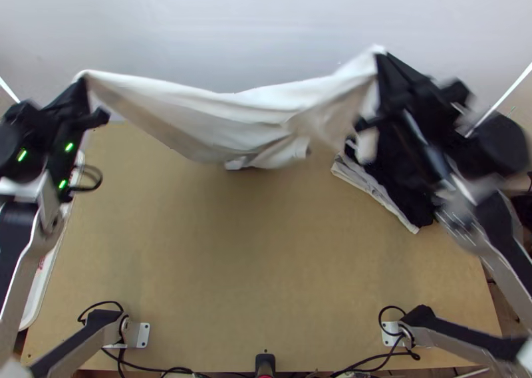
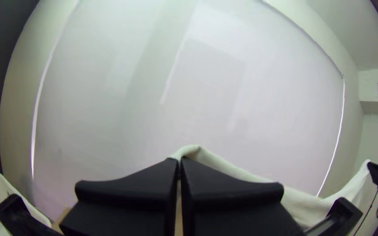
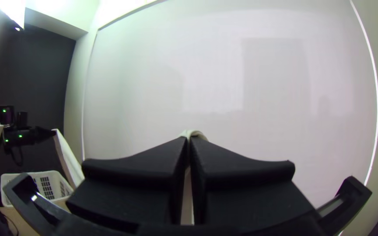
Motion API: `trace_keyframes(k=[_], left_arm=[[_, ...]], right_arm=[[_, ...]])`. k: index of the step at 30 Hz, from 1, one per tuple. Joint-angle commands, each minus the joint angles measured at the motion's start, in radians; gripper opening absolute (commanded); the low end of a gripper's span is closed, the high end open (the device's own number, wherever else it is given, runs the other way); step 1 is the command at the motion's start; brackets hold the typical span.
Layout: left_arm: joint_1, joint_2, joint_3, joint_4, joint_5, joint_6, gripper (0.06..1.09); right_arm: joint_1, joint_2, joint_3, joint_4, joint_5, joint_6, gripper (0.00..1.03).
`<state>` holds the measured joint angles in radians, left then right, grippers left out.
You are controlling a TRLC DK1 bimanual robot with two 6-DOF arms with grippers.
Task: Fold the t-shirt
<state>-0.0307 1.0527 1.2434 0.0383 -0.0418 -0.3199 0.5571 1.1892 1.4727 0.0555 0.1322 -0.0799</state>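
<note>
The white t-shirt (image 1: pixel 223 115) hangs in the air at the far side of the table (image 1: pixel 199 245), stretched left to right from two raised ends, its middle sagging in loose folds.

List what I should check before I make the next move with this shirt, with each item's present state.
1. Left grip: ok. The left gripper is shut on one end of the white shirt.
2. Right grip: ok. The right gripper is shut on the other end.
3. Top edge taut: not ok. It sags between the grippers.
4. Shirt free of creases: not ok. Folds run through its middle, and its lower part looks bunched.
5. Lower part resting on the table: cannot tell.
6. Shirt clear of the dark cloth by the right arm: cannot tell. They overlap or nearly meet in the top view.
</note>
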Motion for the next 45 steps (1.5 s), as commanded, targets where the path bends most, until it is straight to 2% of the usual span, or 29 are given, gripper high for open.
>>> trace_keyframes(k=[1,9,17,19,22,24,27,30,36,40,43,45], left_arm=[[0.068,-0.287,-0.162,0.023,-0.058,0.137,0.09],[0.226,-0.448,-0.229,0.008,-0.079,0.154,0.09],[0.235,-0.493,-0.266,0.008,-0.079,0.159,0.09],[0.235,-0.488,-0.291,0.021,-0.079,0.157,0.09],[0.233,-0.439,-0.321,0.060,-0.079,0.153,0.09],[0.229,-0.376,-0.320,0.101,-0.079,0.150,0.09],[0.203,-0.257,-0.277,0.153,-0.079,0.148,0.09],[0.172,-0.125,-0.196,0.199,-0.079,0.148,0.09],[0.164,0.210,0.122,0.210,-0.067,0.136,0.09],[0.173,0.443,0.415,0.144,-0.063,0.090,0.09],[0.184,0.572,0.628,0.049,-0.064,0.050,0.09],[0.187,0.590,0.696,0.015,-0.064,0.036,0.09]], right_arm=[[0.101,-0.398,-0.112,-0.250,0.004,-0.006,0.03],[0.096,-0.643,-0.061,-0.477,0.004,-0.008,0.03],[0.092,-0.680,-0.048,-0.530,-0.026,0.003,0.03],[0.089,-0.669,-0.114,-0.454,-0.026,-0.004,0.03],[0.095,-0.620,-0.285,-0.210,-0.026,-0.073,0.03],[0.093,-0.525,-0.353,-0.045,-0.025,-0.109,0.03],[0.024,-0.307,-0.339,0.162,-0.026,-0.095,0.03],[-0.019,-0.094,-0.230,0.317,-0.037,-0.073,0.03],[-0.120,0.266,0.161,0.337,-0.046,-0.041,0.03],[-0.229,0.472,0.443,0.319,-0.095,0.034,0.03],[-0.269,0.589,0.658,0.225,-0.095,0.085,0.03],[-0.283,0.615,0.761,0.141,-0.095,0.144,0.03]])
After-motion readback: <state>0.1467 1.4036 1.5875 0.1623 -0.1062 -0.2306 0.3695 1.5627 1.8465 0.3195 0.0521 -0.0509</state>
